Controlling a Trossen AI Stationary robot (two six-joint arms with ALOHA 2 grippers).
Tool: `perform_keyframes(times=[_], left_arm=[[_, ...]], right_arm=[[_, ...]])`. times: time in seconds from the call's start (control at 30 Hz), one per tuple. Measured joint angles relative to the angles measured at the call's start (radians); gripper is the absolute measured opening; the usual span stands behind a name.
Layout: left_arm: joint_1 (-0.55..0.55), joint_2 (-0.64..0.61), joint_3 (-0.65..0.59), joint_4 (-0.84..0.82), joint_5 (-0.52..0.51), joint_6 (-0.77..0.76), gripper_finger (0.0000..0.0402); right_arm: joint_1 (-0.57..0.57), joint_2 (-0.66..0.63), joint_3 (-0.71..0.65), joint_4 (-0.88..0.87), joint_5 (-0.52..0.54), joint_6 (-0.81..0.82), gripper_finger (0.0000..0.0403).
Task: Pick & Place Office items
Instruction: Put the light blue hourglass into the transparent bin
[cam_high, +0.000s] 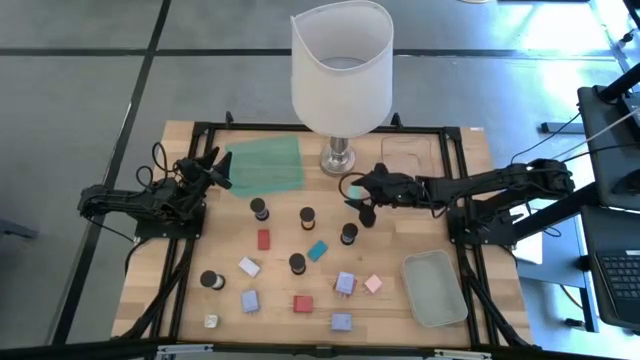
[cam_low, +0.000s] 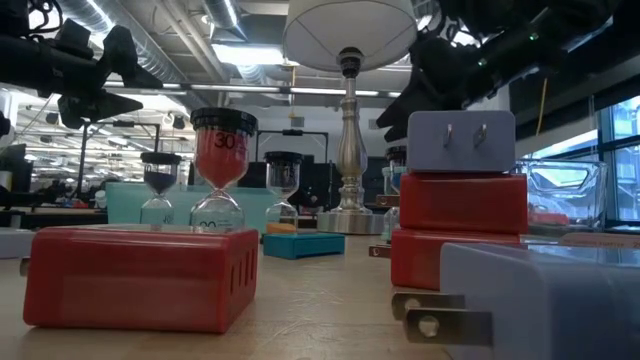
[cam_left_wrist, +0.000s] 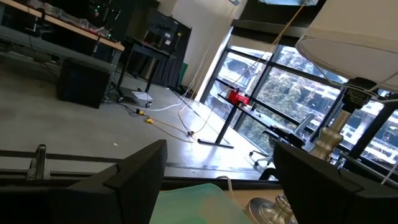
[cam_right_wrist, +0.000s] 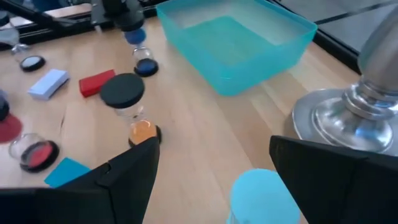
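Note:
The office items are spread over the wooden table (cam_high: 400, 230). They are small red (cam_high: 264, 239), lavender (cam_high: 345, 283), white (cam_high: 249, 266) and pink (cam_high: 373, 284) blocks and several dark-capped sand timers (cam_high: 307, 215). My right gripper (cam_high: 358, 198) hovers open next to the lamp base. A teal-capped cylinder (cam_right_wrist: 261, 194) stands upright on the table below and between its fingers, untouched. My left gripper (cam_left_wrist: 217, 168) waits open at the table's left side, above the near corner of the teal tray (cam_high: 265, 165).
A big white-shaded lamp (cam_high: 340, 70) stands at the far middle, its metal base (cam_right_wrist: 354, 118) close beside my right gripper. A clear tray (cam_high: 435, 288) lies near right and another (cam_high: 410, 150) far right. An orange sand timer (cam_right_wrist: 134, 109) stands ahead of the right gripper.

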Motion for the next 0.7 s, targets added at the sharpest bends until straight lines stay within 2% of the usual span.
perform_keyframes(times=[0.17, 0.3, 0.47, 0.7], left_arm=[[0.0, 0.0, 0.0, 0.0, 0.0, 0.0, 0.029], [0.0, 0.0, 0.0, 0.0, 0.0, 0.0, 0.029], [0.0, 0.0, 0.0, 0.0, 0.0, 0.0, 0.029], [0.0, 0.0, 0.0, 0.0, 0.0, 0.0, 0.029]], right_arm=[[-0.007, 0.0, 0.0, 0.0, 0.009, 0.001, 0.0354], [-0.007, 0.0, 0.0, -0.036, 0.068, -0.045, 0.0394], [-0.007, 0.007, 0.0, -0.096, 0.087, -0.228, 0.0378], [-0.018, 0.053, 0.0, -0.098, 0.112, -0.227, 0.0376]])
